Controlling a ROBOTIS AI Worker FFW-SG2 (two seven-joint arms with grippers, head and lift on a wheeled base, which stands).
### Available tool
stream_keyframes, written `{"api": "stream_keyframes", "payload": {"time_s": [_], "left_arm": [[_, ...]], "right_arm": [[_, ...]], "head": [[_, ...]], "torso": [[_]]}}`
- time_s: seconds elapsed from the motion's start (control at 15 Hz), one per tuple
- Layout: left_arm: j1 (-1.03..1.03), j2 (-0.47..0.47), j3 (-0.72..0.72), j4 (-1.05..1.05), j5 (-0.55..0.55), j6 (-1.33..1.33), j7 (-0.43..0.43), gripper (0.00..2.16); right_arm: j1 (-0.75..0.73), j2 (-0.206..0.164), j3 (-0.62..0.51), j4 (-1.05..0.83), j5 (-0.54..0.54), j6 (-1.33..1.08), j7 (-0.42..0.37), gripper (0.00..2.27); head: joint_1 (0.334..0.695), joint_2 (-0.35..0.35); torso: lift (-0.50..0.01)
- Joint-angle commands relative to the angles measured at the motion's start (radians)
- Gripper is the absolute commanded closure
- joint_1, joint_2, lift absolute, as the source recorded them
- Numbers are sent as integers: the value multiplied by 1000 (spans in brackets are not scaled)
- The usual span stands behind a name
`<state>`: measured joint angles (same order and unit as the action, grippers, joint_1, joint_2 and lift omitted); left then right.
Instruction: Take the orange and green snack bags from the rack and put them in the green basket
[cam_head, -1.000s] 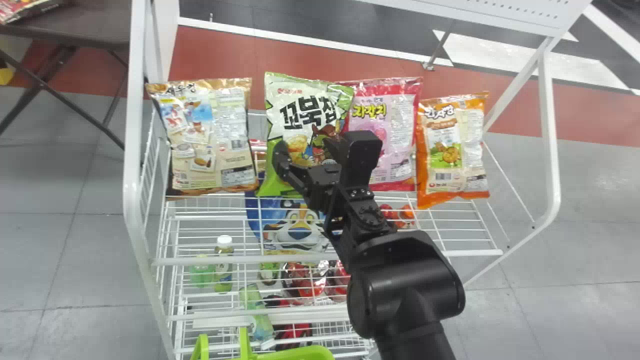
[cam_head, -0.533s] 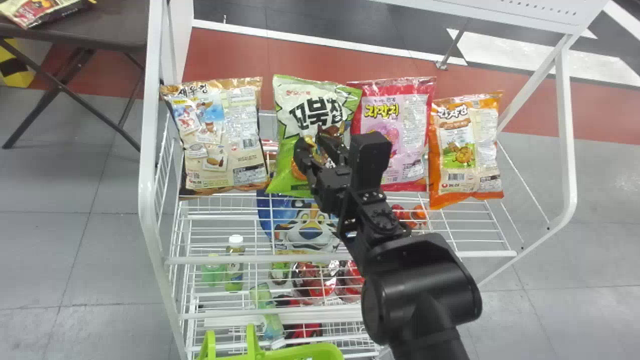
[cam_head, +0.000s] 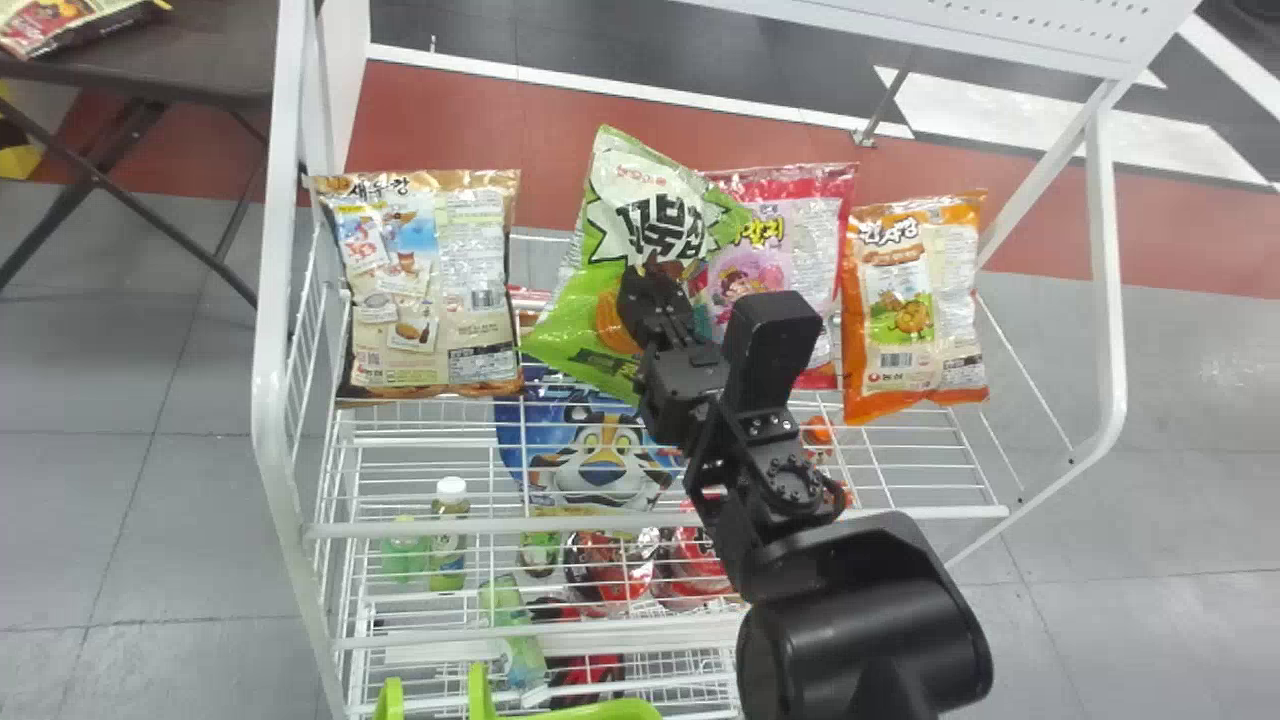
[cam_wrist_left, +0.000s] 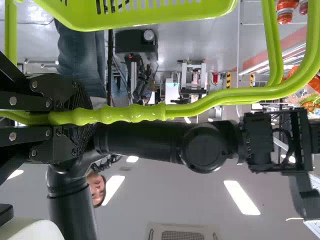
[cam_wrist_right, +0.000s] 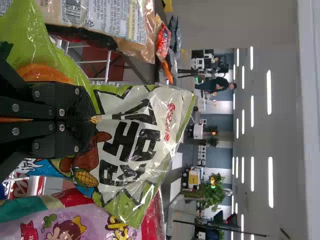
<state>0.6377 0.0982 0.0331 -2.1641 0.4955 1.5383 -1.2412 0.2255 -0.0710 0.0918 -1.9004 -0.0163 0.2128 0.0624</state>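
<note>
Now, jaws closed, left gripper (cam_wrist_left: 82, 118) holds green basket (cam_wrist_left: 150, 18); right gripper (cam_head: 646, 283), green bag (cam_head: 578, 322).

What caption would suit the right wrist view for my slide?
Right end effector shut on the green snack bag, with a pink bag close beside it.

It looks like a lab with a shop-style white rack (cam_head: 268, 400) of snack bags (cam_head: 912, 300), machinery (cam_wrist_left: 194, 82) and ceiling lights (cam_wrist_right: 270, 182) well apart from it.

The upper shelf (cam_head: 940, 512) (white wire) carries 3 snacks: tan bag (cam_head: 470, 290), pink bag (cam_head: 805, 240), orange bag (cam_head: 905, 330).
</note>
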Motion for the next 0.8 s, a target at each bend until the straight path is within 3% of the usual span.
{"api": "stream_keyframes", "payload": {"time_s": [0.0, 0.53, 0.73], "left_arm": [[0, 0, 4, -5, 2, 4, -1, 2115], [-7, -3, 5, -10, 9, 13, 3, 2115], [-7, -9, 13, 4, 9, -42, -69, 2115]], "right_arm": [[61, -18, 0, -97, -16, 29, 4, 2246], [327, -128, -112, -571, -179, 529, 99, 2246], [356, -154, -172, -672, -237, 695, 120, 2246]], "head": [[695, -307], [695, -350], [695, -350]], "torso": [[0], [0], [0]]}}
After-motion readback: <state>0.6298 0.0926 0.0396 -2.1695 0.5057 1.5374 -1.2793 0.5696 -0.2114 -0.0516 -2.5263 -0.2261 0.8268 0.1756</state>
